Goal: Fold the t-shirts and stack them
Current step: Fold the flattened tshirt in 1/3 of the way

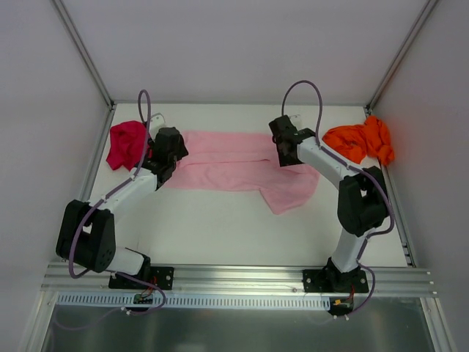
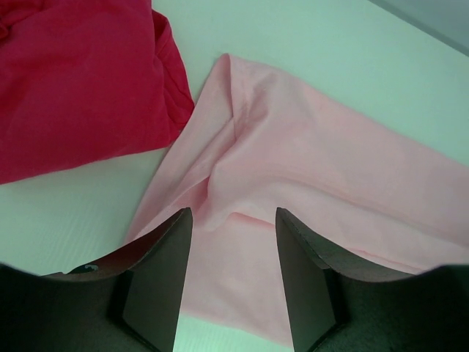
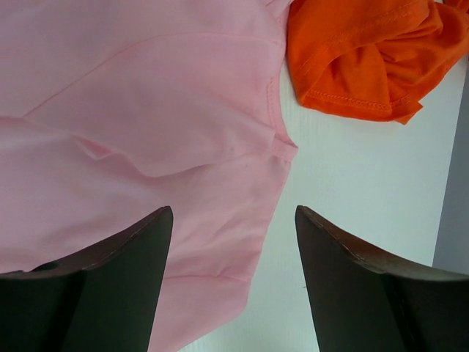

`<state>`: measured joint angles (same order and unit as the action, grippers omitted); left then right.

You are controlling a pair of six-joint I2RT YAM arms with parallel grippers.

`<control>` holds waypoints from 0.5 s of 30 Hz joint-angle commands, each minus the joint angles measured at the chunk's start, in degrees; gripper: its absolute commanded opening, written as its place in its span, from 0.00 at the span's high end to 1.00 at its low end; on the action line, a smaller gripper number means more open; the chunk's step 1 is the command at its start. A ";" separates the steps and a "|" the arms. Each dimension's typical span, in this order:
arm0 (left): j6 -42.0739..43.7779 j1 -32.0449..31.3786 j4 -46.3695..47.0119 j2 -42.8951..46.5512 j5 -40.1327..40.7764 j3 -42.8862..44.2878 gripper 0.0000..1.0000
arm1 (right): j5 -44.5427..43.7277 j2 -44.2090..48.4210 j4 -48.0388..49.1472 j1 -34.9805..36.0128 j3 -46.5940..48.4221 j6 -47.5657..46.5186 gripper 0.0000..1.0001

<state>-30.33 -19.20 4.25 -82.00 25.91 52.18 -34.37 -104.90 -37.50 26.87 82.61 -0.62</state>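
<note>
We look down on a white table (image 1: 220, 227) closed in by pale grey walls (image 1: 242, 44), and the light pink t-shirt (image 1: 227, 165) lies stretched crosswise on the table's far half. We place everything else from it. It is flattened but creased, with one flap trailing off its right end toward the near side of the table. The magenta-red t-shirt (image 1: 126, 143) sits bunched just off the pink one's left end, and in the left wrist view the two nearly touch. The bright orange t-shirt (image 1: 363, 139) is crumpled just beyond the pink one's right end, against the side wall. The left hand (image 2: 233, 216) hangs over the pink shirt's left end with its fingers parted and only loose cloth below, gripping nothing. The right hand (image 3: 233, 213) hovers over the pink shirt's right edge, spread wider, and is likewise empty. From above, both black hands cover the ends of the pink shirt, so we cannot make out how the cloth lies beneath them. The wrist views cut off the magenta-red and orange shirts at the frame edges. An aluminium rail (image 1: 234, 277) carrying the arm bases runs along the table edge on the near side of the pink shirt.
</note>
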 commanded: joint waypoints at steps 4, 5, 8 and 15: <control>-3.25 -2.07 -2.59 2.63 3.80 -3.65 0.50 | -2.37 10.66 4.00 5.64 -7.79 5.71 0.28; -3.94 -2.07 -2.32 2.11 3.53 -4.10 0.50 | -0.98 12.08 5.31 6.26 -9.73 7.20 0.28; -4.91 -1.98 -1.62 0.62 3.88 -5.51 0.50 | 1.24 16.13 9.45 6.70 -16.41 9.31 0.28; -6.24 -2.07 -0.03 -2.20 2.74 -7.97 0.50 | -0.87 20.52 11.39 7.58 -23.98 13.19 0.29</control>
<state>-34.28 -21.30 2.33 -83.50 27.64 44.99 -33.63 -87.59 -29.21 33.93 60.47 8.40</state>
